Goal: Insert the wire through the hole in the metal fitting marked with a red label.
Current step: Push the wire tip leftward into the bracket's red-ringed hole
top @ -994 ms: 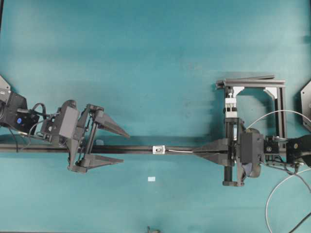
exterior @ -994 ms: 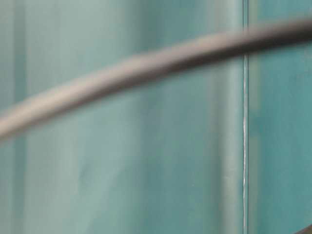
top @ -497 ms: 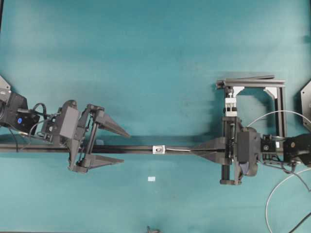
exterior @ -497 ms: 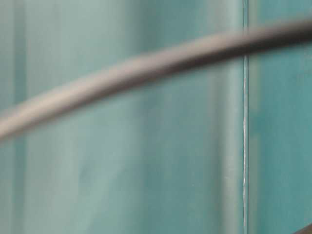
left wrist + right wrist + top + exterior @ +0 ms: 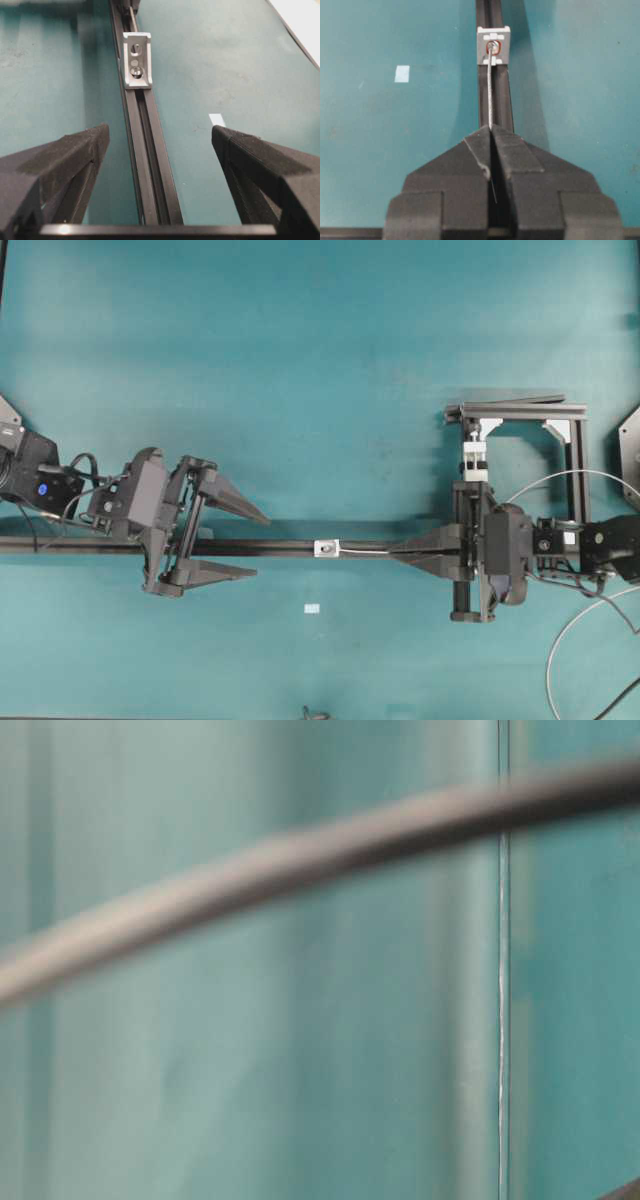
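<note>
- Shifted a little leftward since a second ago: right gripper [image 5: 400, 551], now closer along the black rail [image 5: 270, 545] to the metal fitting [image 5: 326, 548]; left gripper [image 5: 248, 540] much where it was.
- Spread over the whole scene, largest of all: teal table [image 5: 300, 370], with the rail running left to right across its middle.
- At far right, beside the right arm: black frame [image 5: 575, 455] with a tall white clamp [image 5: 476, 452]; curved white cable [image 5: 570, 635] looping near it.
- On the left, straddling the rail: left gripper, fingers [image 5: 65, 160] spread wide on either side of the rail, holding nothing, well apart from the fitting ahead.
- On the right, pointing leftward along the rail: right gripper, jaws pressed tight together, pinching the wire [image 5: 490, 95] between the tips, with a short tail trailing back between the fingers.
- Stretched straight from those tips to the fitting: the wire, its far end meeting the hole [image 5: 493, 46] ringed in red at the block's centre; how far through cannot be told.
- Seated on the rail between the two grippers: the fitting, small and silvery, upright.
- Flat on the table just near of the rail: small pale paper scrap [image 5: 312, 610].
- Table-level view: only a blurred grey band [image 5: 300, 855] across teal.
</note>
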{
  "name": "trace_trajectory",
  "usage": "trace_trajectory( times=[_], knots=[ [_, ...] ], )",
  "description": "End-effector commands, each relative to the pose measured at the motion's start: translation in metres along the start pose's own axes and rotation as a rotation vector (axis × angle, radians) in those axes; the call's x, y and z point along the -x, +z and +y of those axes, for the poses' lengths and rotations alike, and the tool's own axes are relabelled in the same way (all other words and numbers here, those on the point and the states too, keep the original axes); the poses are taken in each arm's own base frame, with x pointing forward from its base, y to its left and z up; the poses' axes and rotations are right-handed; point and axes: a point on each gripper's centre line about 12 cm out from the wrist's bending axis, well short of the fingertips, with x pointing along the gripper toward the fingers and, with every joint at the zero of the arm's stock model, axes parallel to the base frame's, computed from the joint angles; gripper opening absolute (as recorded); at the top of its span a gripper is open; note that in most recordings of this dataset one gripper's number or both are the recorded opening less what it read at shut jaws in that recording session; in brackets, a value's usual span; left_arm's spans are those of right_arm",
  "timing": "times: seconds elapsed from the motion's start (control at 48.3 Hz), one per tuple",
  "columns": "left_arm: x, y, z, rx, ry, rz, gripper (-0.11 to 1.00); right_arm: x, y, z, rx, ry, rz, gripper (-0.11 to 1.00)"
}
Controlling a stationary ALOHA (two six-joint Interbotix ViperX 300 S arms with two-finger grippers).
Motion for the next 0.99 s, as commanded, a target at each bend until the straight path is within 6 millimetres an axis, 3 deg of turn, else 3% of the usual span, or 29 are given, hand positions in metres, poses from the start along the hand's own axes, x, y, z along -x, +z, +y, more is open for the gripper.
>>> trace_trajectory(
  times=[0.0, 0.518, 0.974],
  knots=[
    [-0.002, 0.009, -0.002, -0.003, -0.007, -0.030, 0.64, -0.002, 0.007, 0.003, -0.005, 0.013, -0.023, -0.01],
    [-0.003, 0.009, -0.002, -0.002, -0.006, -0.033, 0.64, -0.006, 0.010, -0.001, -0.013, -0.001, -0.029, -0.01],
    [-0.016, 0.015, 0.003, 0.007, 0.014, -0.013, 0.64, -0.026, 0.013, -0.002, -0.002, 0.006, -0.006, -0.01]
  ],
)
